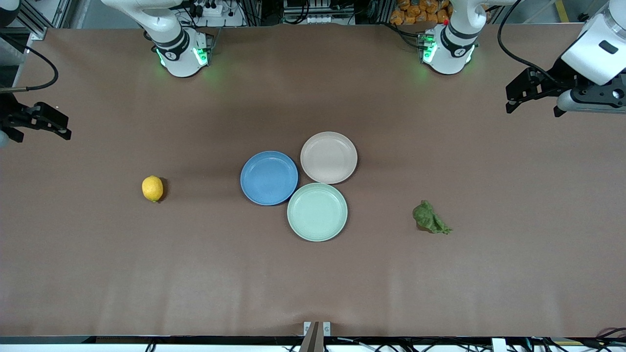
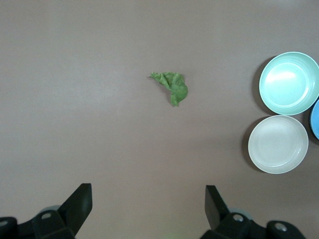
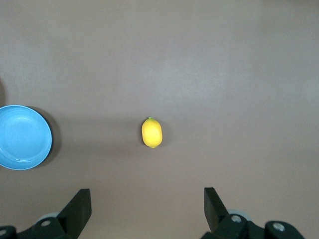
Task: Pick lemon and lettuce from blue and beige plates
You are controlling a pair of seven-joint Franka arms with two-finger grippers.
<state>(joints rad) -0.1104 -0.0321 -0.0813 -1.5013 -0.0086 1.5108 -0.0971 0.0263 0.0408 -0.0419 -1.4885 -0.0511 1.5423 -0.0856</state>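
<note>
The yellow lemon lies on the bare table toward the right arm's end, apart from the plates. The dark green lettuce lies on the table toward the left arm's end. The blue plate and the beige plate sit touching mid-table, both empty. My left gripper hangs open over the table's edge at its own end, holding nothing. My right gripper hangs open over its end, holding nothing.
An empty mint-green plate touches the blue and beige plates, nearer to the front camera than both. The arms' bases stand along the table's back edge. Brown tabletop surrounds the objects.
</note>
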